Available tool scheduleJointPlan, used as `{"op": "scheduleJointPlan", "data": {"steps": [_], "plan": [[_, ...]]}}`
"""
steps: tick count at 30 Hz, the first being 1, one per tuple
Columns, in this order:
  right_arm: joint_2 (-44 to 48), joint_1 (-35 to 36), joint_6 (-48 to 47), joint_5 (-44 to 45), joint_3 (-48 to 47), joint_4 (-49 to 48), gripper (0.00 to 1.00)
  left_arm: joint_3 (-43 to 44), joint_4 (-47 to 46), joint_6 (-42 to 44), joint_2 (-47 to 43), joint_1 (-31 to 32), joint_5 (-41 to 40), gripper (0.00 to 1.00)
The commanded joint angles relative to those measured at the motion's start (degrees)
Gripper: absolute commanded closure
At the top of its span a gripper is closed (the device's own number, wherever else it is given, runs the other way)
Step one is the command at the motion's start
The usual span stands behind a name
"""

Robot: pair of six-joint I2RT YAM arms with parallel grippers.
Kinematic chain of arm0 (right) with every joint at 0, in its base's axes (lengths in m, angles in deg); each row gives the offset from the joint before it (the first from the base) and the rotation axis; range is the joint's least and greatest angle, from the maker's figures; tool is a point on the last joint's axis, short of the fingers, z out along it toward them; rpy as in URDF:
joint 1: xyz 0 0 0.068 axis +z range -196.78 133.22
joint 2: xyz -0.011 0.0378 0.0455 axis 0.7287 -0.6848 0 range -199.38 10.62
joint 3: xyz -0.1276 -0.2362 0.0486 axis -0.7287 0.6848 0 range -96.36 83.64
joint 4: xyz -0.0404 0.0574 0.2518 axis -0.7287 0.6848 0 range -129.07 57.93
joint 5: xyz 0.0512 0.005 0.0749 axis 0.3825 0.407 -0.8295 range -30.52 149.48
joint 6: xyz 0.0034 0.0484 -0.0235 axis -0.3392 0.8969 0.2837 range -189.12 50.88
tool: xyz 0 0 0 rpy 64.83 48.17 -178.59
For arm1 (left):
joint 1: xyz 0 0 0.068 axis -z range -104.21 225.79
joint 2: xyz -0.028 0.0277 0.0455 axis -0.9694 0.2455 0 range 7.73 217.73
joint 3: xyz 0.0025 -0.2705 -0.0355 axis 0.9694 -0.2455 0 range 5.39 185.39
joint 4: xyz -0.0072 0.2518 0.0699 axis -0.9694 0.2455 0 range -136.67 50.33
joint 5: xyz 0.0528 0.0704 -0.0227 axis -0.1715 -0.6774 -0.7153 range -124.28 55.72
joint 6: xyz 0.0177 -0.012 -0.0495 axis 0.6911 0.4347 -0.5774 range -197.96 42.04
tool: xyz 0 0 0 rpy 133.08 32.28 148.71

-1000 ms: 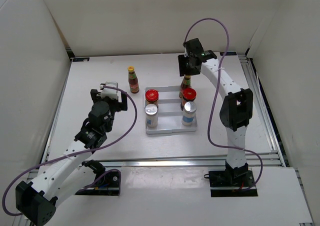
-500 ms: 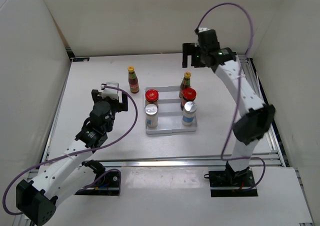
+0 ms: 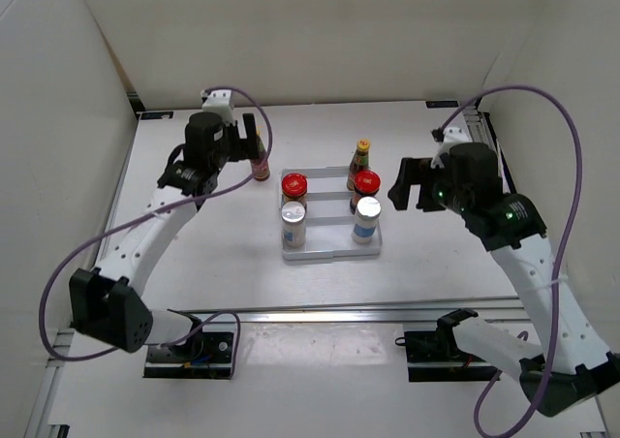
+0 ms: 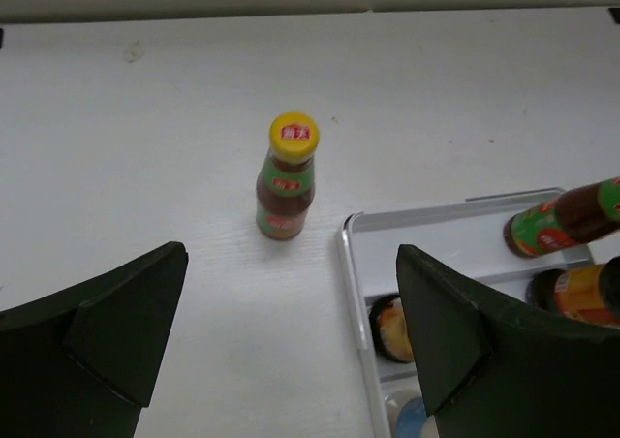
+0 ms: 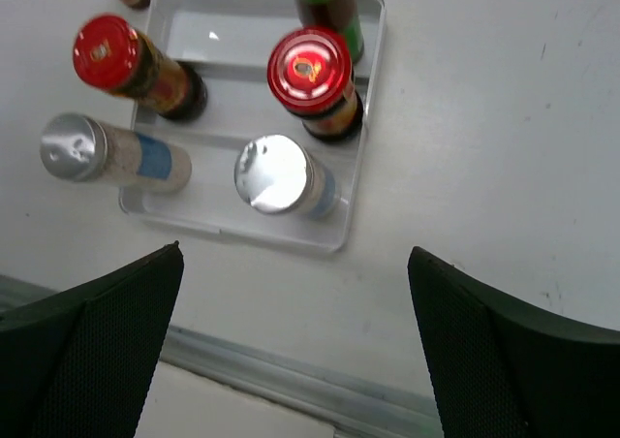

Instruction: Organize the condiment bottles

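Top external view: the right hand (image 3: 407, 190), open and empty, has drawn back from the sauce bottle (image 3: 361, 153) it left in the tray (image 3: 329, 256), while the open left hand (image 4: 291, 259) now frames the last bottle (image 4: 287, 176) on the counter (image 3: 232, 264).

2 white arms (image 3: 145, 236) with black joints, each trailing a looping purple cable (image 3: 528, 88) and ending in black wedge-shaped fingers (image 4: 107, 327).

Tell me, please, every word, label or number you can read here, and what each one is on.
No text is legible anywhere.
Sauce bottle beside the tray: red marks on yellow cap and label, too blurred.
Red-lidded jar: emblem on lid, unreadable.
White shaker: blue label, too small.
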Motion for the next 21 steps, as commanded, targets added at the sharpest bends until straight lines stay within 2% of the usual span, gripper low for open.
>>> {"op": "scheduleJointPlan", "data": {"steps": [1,4,9,17,21], "plan": [[5.0,0.1,1.3,-2.3,3.9,1.9,0.0,9.1,4.3,-2.0,7.0,-0.2,6.8,0.0],[8.1,0.1,0.8,-3.4,6.8,3.5,0.0,16.3,7.0,-2.0,15.2,-0.2,7.3,0.0],[10.5,0.1,0.8,-4.8,8.1,4.6,0.0,20.7,7.7,-2.0,24.0,-0.2,6.7,0.0],[11.1,0.1,-1.0,-6.5,7.5,5.2,0.0,23.5,7.7,-0.9,29.0,-0.2,0.9,0.0],[11.1,0.1,-2.0,-7.1,7.5,5.7,0.0,26.2,7.7,0.2,31.7,-0.8,0.9,0.0]]}}
